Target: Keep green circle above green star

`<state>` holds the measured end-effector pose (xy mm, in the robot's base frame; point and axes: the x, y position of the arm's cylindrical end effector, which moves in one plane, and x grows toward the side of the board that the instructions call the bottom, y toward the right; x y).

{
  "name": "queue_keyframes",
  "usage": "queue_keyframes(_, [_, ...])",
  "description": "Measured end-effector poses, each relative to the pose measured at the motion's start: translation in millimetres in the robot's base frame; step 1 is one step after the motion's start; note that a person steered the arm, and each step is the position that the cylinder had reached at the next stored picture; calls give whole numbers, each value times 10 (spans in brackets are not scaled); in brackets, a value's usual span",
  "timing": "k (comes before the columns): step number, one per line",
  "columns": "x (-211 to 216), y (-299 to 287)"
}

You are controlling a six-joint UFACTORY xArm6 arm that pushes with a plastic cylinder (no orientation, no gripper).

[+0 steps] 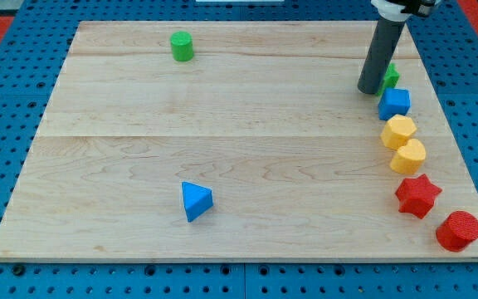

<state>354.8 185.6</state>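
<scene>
Wooden board (239, 158): pale planks, fills most of the view, resting on a blue pegboard surface (7, 274). All places below are given relative to the board.

Rod: dark cylinder entering from the view's top, near the board's upper right corner. My tip (370, 90) rests on the board just inside its right edge, in the upper part. There are no jaws on this rig, only a plain rod, so nothing is spread or pinched.

Blocks, roughly largest first:
- red cylinder (458, 231), at the board's lower right corner, close to the edge.
- red star (417, 196), just up and to the view's left of the red cylinder, along the right edge.
- blue triangle (195, 201), alone in the board's lower half, left of centre.
- yellow hexagon and, below it, yellow heart, touching each other, along the right edge at mid-height.
- blue cube (395, 103), right edge, directly above the yellow hexagon, close to or touching it.
- green circle (182, 46), a short cylinder near the board's top edge, left of centre, well apart from everything else.
- green star (390, 77), mostly hidden behind the rod; only a green sliver shows at the rod's right side, touching or just beside my tip, above the blue cube. Shape cannot be confirmed from the visible part.

The green circle sits nearer the board's top edge than the green star.
</scene>
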Motion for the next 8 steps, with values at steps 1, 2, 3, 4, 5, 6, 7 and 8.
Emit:
queue_keyframes(1, [263,-667])
queue_keyframes(2, [388,-1591])
queue_keyframes(3, [-217,-2295])
queue_keyframes(4, [-686,-2873])
queue_keyframes(5, [-867,-3071])
queue_keyframes(6, [-947,-3336])
queue_keyframes(7, [-1238,-3197])
queue_keyframes(8, [-1391,-2357])
